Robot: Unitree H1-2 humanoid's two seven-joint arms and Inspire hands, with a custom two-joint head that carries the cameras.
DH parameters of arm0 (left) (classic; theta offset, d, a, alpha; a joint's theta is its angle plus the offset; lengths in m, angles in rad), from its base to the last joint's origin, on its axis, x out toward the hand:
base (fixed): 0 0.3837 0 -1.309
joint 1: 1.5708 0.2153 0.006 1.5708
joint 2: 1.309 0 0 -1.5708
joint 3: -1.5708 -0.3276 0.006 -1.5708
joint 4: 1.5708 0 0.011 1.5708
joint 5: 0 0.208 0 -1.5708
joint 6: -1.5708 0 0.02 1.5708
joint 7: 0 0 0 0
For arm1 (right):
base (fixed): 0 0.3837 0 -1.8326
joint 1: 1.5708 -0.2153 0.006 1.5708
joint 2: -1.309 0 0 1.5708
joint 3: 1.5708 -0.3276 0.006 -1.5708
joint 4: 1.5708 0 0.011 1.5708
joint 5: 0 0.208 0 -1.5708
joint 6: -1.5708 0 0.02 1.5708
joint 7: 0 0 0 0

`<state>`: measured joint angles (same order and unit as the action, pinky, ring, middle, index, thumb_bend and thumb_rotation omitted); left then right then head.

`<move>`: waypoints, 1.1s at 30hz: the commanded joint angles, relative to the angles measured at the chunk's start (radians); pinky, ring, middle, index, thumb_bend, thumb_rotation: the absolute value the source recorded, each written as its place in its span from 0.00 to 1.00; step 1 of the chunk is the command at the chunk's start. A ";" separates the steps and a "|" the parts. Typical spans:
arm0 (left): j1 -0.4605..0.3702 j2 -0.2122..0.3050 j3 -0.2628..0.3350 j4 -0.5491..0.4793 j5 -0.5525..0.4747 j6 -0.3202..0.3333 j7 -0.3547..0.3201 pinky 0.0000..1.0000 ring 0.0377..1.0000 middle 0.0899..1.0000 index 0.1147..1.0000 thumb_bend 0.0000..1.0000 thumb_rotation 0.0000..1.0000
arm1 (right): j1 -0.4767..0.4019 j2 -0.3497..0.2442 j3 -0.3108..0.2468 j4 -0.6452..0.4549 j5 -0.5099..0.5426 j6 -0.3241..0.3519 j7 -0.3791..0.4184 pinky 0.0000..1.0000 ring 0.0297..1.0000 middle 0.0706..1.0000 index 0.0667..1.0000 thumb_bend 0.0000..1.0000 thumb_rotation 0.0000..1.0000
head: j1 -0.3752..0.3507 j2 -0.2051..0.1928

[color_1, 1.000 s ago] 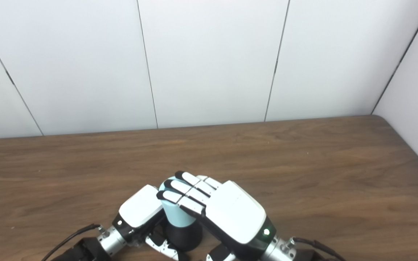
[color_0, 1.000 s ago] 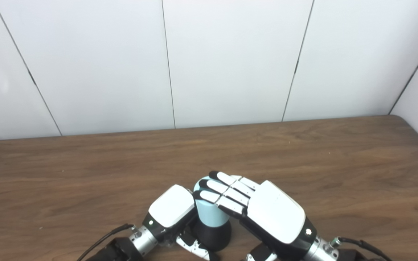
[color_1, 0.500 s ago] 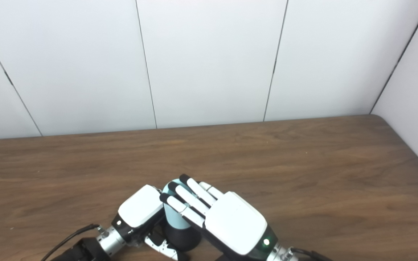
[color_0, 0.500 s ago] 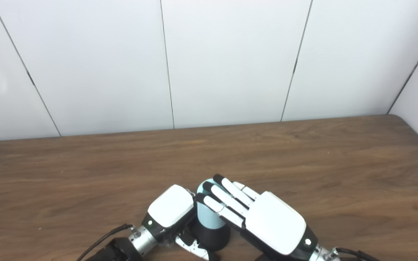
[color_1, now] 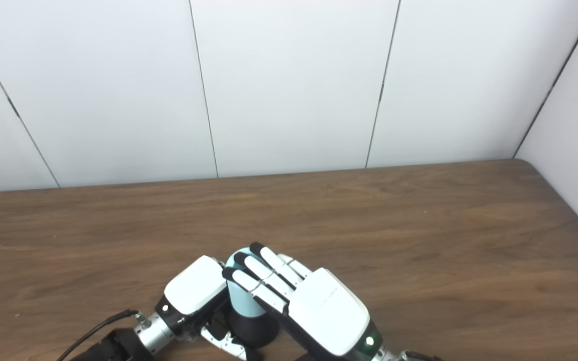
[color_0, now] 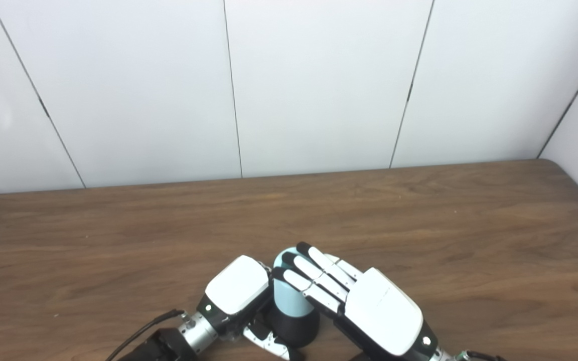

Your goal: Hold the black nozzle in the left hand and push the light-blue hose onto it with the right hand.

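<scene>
Seating the light-blue hose (color_0: 289, 297) squarely on the black nozzle (color_0: 294, 328) is the step in hand, by my reading, so keep your right hand (color_0: 356, 298) pressing straight down along the hose's axis and let the left hand (color_0: 241, 296) brace the base; any sideways lean would likely cock the sleeve or skid the nozzle on the table (color_0: 118, 240). The right hand lies over the hose from about 4 o'clock, its fingers (color_0: 314, 271) nearly straight and close together across the top and front face, pressing on it more than wrapping it. The left hand sits at about 9 o'clock of the pair, knuckles up, touching the hose's side; its fingers curl below toward the nozzle (whether they actually clamp it is hidden, so I cannot tell). Both parts stand near the table's 6 o'clock edge, between the two hands. The hose shows as a short, pale-blue upright cylinder with an open top, smooth and matte. The nozzle beneath it is a wider black, dome-like base resting on the wood, with only its lower flare in view.
</scene>
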<state>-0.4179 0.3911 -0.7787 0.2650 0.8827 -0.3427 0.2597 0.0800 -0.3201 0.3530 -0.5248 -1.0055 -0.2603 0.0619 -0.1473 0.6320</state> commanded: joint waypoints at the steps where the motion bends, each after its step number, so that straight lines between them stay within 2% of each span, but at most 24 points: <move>1: 0.088 0.022 -0.083 0.074 0.081 -0.016 -0.148 0.25 0.24 0.38 0.42 0.52 0.00 | 0.001 0.006 -0.001 -0.001 0.028 -0.017 0.023 0.99 1.00 1.00 1.00 0.78 0.98 | -0.001 0.001; 5: 0.088 0.022 -0.082 0.076 0.075 -0.015 -0.155 0.26 0.25 0.33 0.44 0.52 0.00 | -0.015 0.021 -0.009 -0.004 0.052 -0.020 0.018 1.00 1.00 1.00 1.00 0.80 0.99 | -0.001 0.001; 7: 0.087 0.021 -0.082 0.079 0.073 -0.015 -0.157 0.26 0.25 0.40 0.42 0.52 0.00 | -0.018 0.026 -0.014 -0.005 0.055 -0.020 0.018 0.99 1.00 1.00 1.00 0.80 1.00 | -0.004 0.001; 10: 0.085 0.023 -0.083 0.075 0.072 -0.014 -0.165 0.26 0.25 0.34 0.44 0.52 0.00 | -0.017 0.036 -0.022 -0.010 0.053 -0.020 0.018 0.98 1.00 1.00 1.00 0.80 1.00 | -0.005 0.001; 18: 0.086 0.022 -0.085 0.080 0.080 -0.013 -0.152 0.27 0.25 0.33 0.44 0.52 0.00 | -0.014 0.068 -0.058 -0.027 0.101 -0.023 -0.014 1.00 1.00 1.00 1.00 0.77 0.95 | -0.004 -0.001; 26: 0.085 0.021 -0.087 0.079 0.084 -0.011 -0.150 0.27 0.26 0.33 0.44 0.51 0.00 | -0.012 0.096 -0.098 -0.026 0.138 -0.058 -0.051 1.00 1.00 1.00 1.00 0.77 0.97 | -0.003 -0.001; 28: 0.085 0.020 -0.087 0.084 0.083 -0.013 -0.147 0.26 0.24 0.40 0.42 0.52 0.00 | -0.009 0.099 -0.101 -0.021 0.147 -0.073 -0.061 1.00 1.00 1.00 1.00 0.77 0.95 | -0.003 -0.001; 29: 0.085 0.020 -0.087 0.085 0.079 -0.015 -0.149 0.26 0.25 0.36 0.43 0.52 0.00 | -0.007 0.101 -0.102 -0.015 0.151 -0.087 -0.075 1.00 1.00 1.00 1.00 0.76 0.94 | -0.003 -0.001; 30: 0.085 0.020 -0.086 0.085 0.076 -0.016 -0.150 0.26 0.24 0.39 0.42 0.52 0.00 | -0.005 0.104 -0.102 -0.008 0.155 -0.101 -0.091 0.99 1.00 1.00 0.99 0.74 0.93 | -0.003 -0.001; 33: 0.085 0.021 -0.083 0.082 0.070 -0.012 -0.160 0.30 0.28 0.35 0.44 0.52 0.00 | 0.001 0.113 -0.110 0.017 0.161 -0.143 -0.144 0.96 0.99 0.99 0.96 0.70 0.89 | -0.003 0.000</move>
<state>-0.4220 0.3900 -0.7816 0.2656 0.8810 -0.3426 0.2597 0.0876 -0.2182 0.2579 -0.4989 -0.8696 -0.3499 -0.0170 -0.1503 0.6305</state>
